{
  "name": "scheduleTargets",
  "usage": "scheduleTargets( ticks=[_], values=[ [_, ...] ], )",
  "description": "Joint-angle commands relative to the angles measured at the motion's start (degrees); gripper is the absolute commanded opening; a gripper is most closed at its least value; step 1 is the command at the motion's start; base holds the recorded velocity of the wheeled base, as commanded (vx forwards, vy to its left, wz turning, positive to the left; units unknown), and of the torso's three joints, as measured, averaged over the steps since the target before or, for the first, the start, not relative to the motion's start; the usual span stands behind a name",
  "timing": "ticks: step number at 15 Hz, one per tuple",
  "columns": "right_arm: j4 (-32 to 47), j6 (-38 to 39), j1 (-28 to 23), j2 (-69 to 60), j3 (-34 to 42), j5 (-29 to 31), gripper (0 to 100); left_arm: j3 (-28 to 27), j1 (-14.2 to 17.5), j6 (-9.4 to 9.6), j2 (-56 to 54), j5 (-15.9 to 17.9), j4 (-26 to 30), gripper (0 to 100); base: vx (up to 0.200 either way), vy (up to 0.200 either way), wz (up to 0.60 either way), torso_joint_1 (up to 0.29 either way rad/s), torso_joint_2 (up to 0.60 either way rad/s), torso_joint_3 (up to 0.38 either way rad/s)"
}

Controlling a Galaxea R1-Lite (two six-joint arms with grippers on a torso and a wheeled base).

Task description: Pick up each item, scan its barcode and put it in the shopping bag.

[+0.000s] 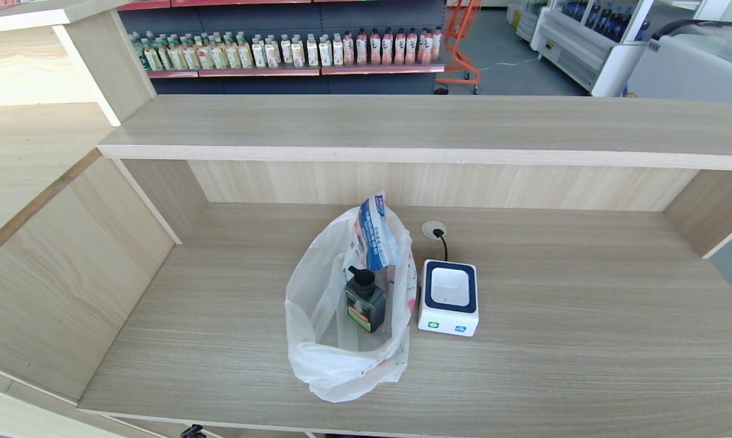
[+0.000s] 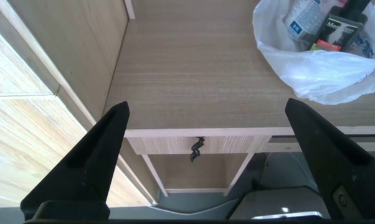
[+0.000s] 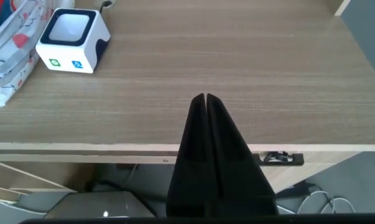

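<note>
Standing by the wooden counter [image 1: 585, 316], I saw the white plastic shopping bag [image 1: 308, 304] sitting open near its middle, mouth gaping upward. Inside it a dark pump bottle [image 1: 364, 302] stood upright, and at the bottle's 12 o'clock a blue-and-white packet [image 1: 375, 234] leaned against the bag's far wall, its top poking above the rim. Just beside the bag, at its 3 o'clock, sat the barcode scanner [image 1: 448, 297], a small white box with a dark blue frame around a pale window on top. A black cable [image 1: 444, 246] ran from the scanner's 12 o'clock side to a round port [image 1: 433, 229] in the countertop. The left gripper [image 2: 207, 107] hung over the counter's near edge, its two black fingers [image 2: 106, 149] spread wide apart with bare wood showing between them; from its wrist view the bag [image 2: 324, 71] lay well off, with the bottle [image 2: 340, 28] and packet [image 2: 303, 18] visible in its mouth. The right gripper [image 3: 205, 98] hovered over the near edge of the counter too, its fingers pressed flat together into one narrow black wedge, with the scanner [image 3: 72, 40] and a fold of the bag [image 3: 10, 59] farther along the counter. At 12 o'clock, beyond the raised counter ledge [image 1: 402, 128], a store shelf [image 1: 293, 72] carried a row of drink bottles [image 1: 281, 52].
</note>
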State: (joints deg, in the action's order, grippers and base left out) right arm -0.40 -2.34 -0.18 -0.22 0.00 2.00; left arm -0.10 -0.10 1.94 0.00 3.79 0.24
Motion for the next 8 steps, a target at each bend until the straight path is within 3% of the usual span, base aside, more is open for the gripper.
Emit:
scheduleTargets(
  ticks=[1, 5, 8],
  values=[
    [-0.04, -0.03, 0.01, 0.22, 0.00, 0.02, 0, 0.01, 0.01, 0.00, 0.09, -0.01, 0.02, 100, 0.000, -0.200, 0.00, 0.007, 0.00, -0.002],
    [-0.04, -0.03, 0.01, 0.22, 0.00, 0.02, 0, 0.01, 0.01, 0.00, 0.09, -0.01, 0.02, 100, 0.000, -0.200, 0.00, 0.007, 0.00, 0.006],
    [-0.04, -0.03, 0.01, 0.22, 0.00, 0.02, 0, 0.01, 0.01, -0.09, 0.09, -0.01, 0.02, 100, 0.000, 0.000, 0.00, 0.000, 0.00, 0.000]
  ],
)
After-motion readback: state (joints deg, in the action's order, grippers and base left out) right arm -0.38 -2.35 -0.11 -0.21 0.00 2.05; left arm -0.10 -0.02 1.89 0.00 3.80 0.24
